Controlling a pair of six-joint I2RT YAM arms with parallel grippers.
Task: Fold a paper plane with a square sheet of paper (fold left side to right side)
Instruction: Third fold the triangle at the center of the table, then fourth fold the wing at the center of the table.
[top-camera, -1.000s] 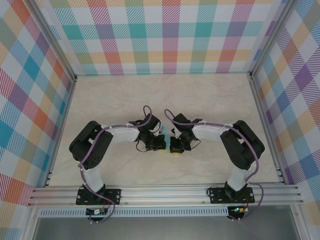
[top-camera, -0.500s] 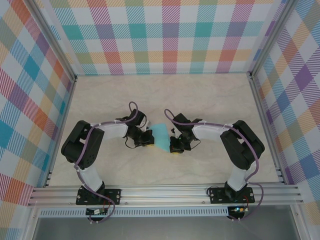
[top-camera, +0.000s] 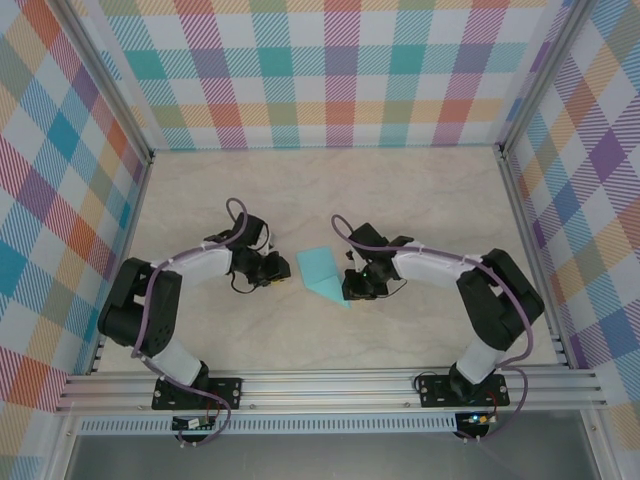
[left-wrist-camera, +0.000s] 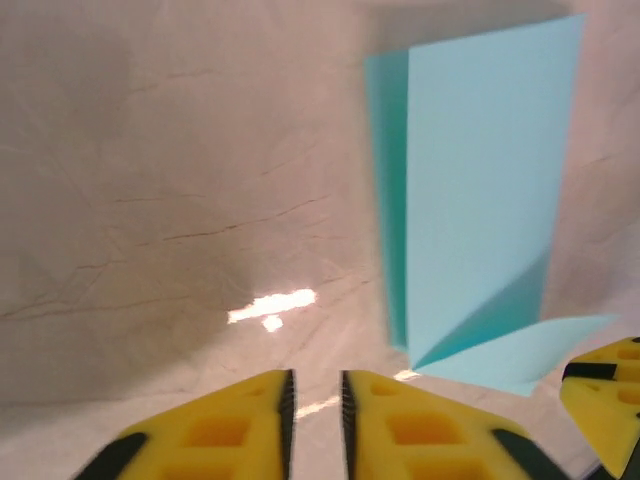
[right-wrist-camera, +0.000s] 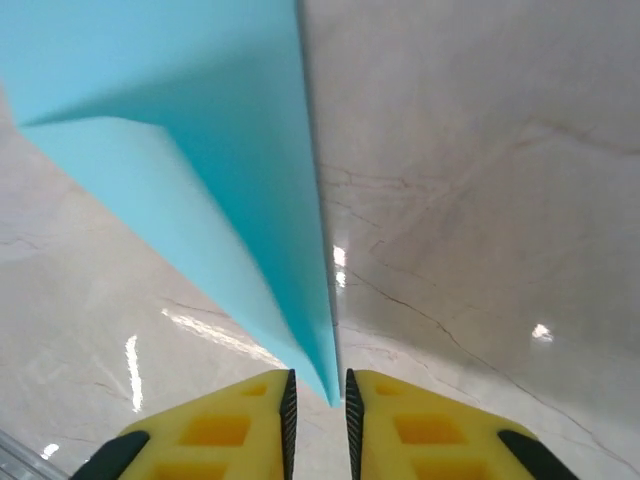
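The table (top-camera: 420, 200) has a pale, marble-patterned top with glossy highlights. One item lies directly on it: the paper plane (top-camera: 322, 272), turquoise, placed near the centre of the surface. Its wide end faces the far side; its pointed tip faces the near edge, angled right

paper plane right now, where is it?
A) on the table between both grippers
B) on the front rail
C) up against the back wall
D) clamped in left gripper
A: the paper plane lies on the table between the left gripper and the right gripper; the left jaws hold nothing.
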